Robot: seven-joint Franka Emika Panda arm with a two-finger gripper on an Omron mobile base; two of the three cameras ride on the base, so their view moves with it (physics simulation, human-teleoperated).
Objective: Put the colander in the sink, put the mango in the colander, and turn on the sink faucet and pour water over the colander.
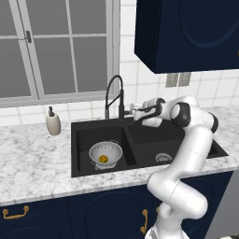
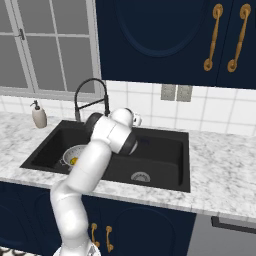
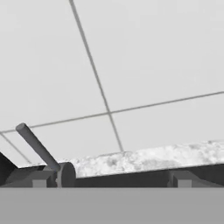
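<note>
With the small yellow-orange mango (image 1: 104,159) already set in the silver perforated colander (image 1: 106,153) inside the matte black double-basin sink (image 1: 83,140), the tall black gooseneck faucet (image 1: 114,95) is approached at its side lever (image 3: 38,147) by the gripper (image 1: 132,108), its fingers seen spread apart, and no water is running

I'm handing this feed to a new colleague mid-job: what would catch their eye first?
Probably the white arm stretched over the black sink, its gripper right beside the base of the sink faucet. Next, the silver colander sitting in the left basin with the yellow mango inside. No water runs yet.
</note>
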